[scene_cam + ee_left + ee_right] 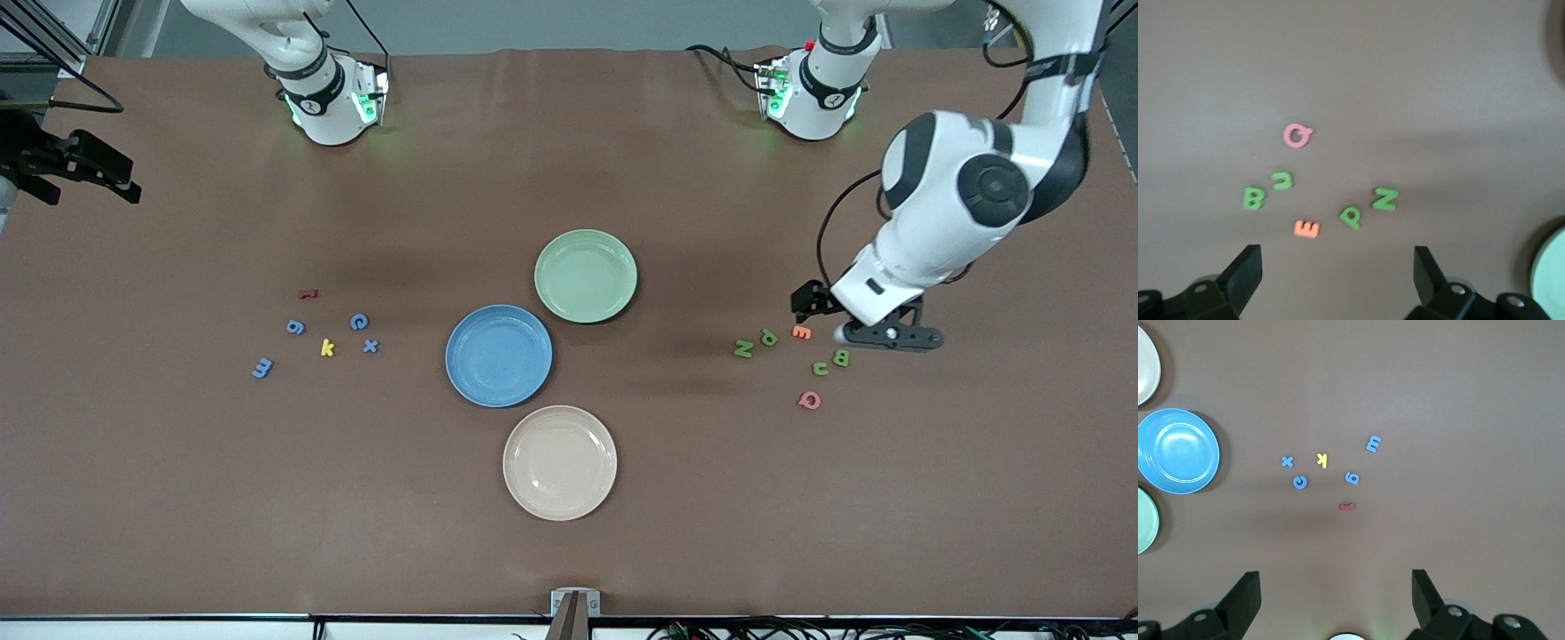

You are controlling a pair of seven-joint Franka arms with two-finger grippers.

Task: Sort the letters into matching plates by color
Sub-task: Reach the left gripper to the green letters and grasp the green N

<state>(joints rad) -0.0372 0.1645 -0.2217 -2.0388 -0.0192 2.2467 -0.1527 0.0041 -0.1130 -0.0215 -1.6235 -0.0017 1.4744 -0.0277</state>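
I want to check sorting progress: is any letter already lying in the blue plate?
No, the blue plate holds nothing; the blue letters, such as the c, lie on the table toward the right arm's end.

Brown cloth covers the desk, matt, smooth and flat. The blue plate shows a soft sheen with light speckling, the green plate and cream plate smooth and softly shiny. The letters look like matt foam. Left hand: black matt plastic fingers. The arm shells gleam glossy white.
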